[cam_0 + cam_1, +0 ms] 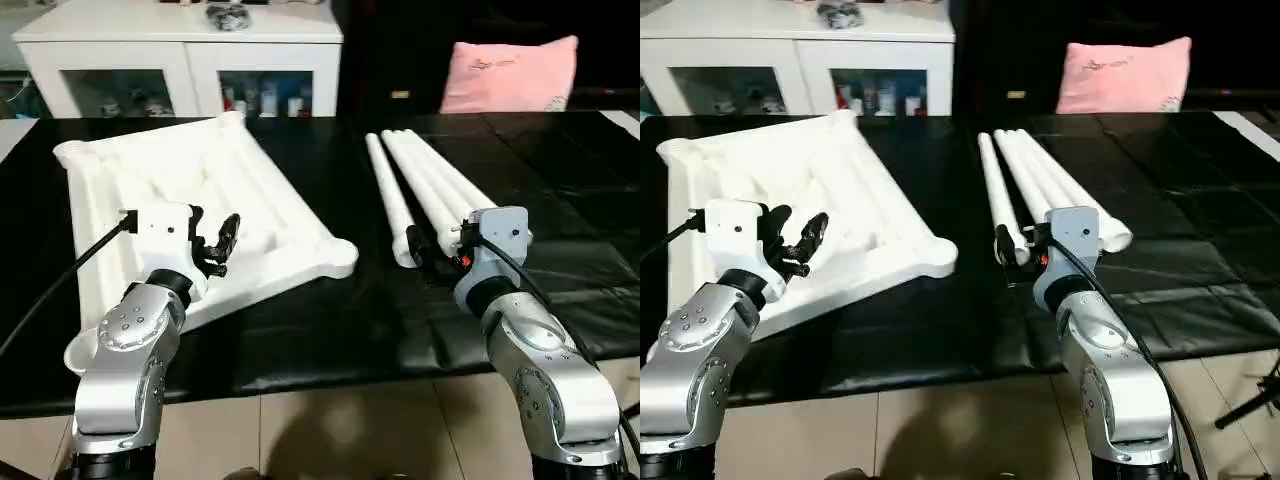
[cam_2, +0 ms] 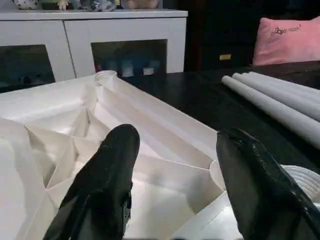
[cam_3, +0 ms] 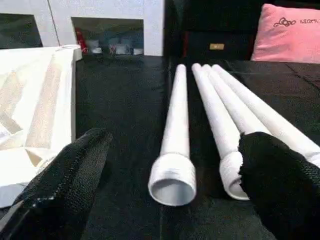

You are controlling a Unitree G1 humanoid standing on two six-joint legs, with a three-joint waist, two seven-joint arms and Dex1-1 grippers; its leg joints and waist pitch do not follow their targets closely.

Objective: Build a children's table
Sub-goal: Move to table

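The white tabletop [image 1: 180,180] lies ribbed side up on the left of the black mat, a round socket [image 1: 340,258] at its near right corner. The white tube legs [image 1: 430,180] lie side by side on the right, their open threaded ends [image 3: 172,180] toward me. My left gripper [image 1: 218,240] hovers open over the tabletop's near part; the left wrist view shows its fingers [image 2: 107,175] apart above the ribs, holding nothing. My right gripper [image 3: 177,142] stands wide open just short of the legs' near ends, with the leftmost leg's end between its fingers' line and nothing gripped.
A white cabinet [image 1: 190,60] with glass doors stands behind the mat at the back left. A pink cushion [image 1: 510,75] rests at the back right. The black mat [image 1: 330,330] ends near my forearms, with tiled floor [image 1: 330,430] in front of it.
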